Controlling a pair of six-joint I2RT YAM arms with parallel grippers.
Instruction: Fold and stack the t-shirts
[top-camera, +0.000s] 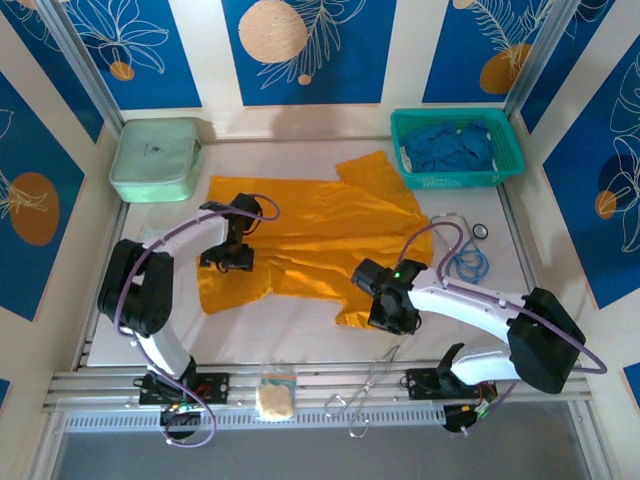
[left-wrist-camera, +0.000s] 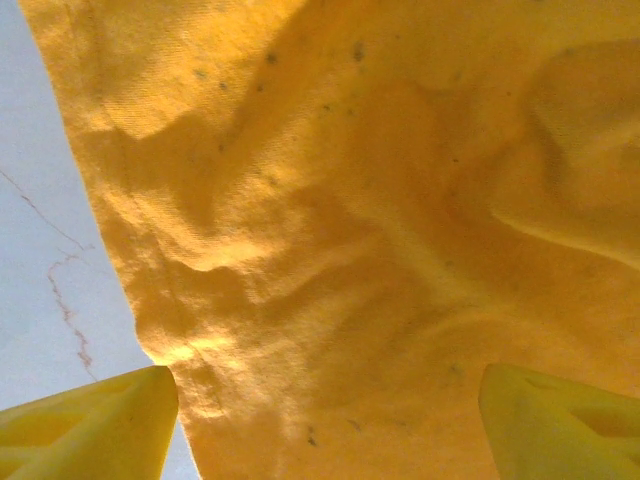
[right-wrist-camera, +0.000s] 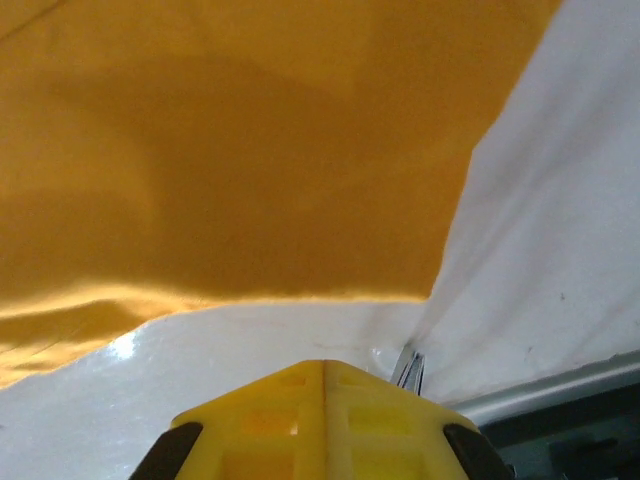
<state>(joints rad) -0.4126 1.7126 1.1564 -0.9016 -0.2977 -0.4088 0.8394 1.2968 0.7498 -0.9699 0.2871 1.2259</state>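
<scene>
Bright, even light throughout; soft shadows crease the orange t-shirt (left-wrist-camera: 330, 250), and both wrist close-ups look slightly blurred.

L arm (top-camera: 140, 285) folded, L tool (top-camera: 228, 258) jaws spread wide. R arm (top-camera: 480, 305) stretched inward, R tool (top-camera: 392, 312) jaws pressed together.

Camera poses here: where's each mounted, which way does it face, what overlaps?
Top external: above and behind the bases, looking down at the table; both arms, left gripper and right gripper, show.
Left wrist: on the left arm, looking down onto the orange t-shirt; its spread yellow fingers flank it.
Right wrist: low over the table, facing the shirt's edge; its shut fingertips at bottom.
Shared: all three see the orange t-shirt.
</scene>
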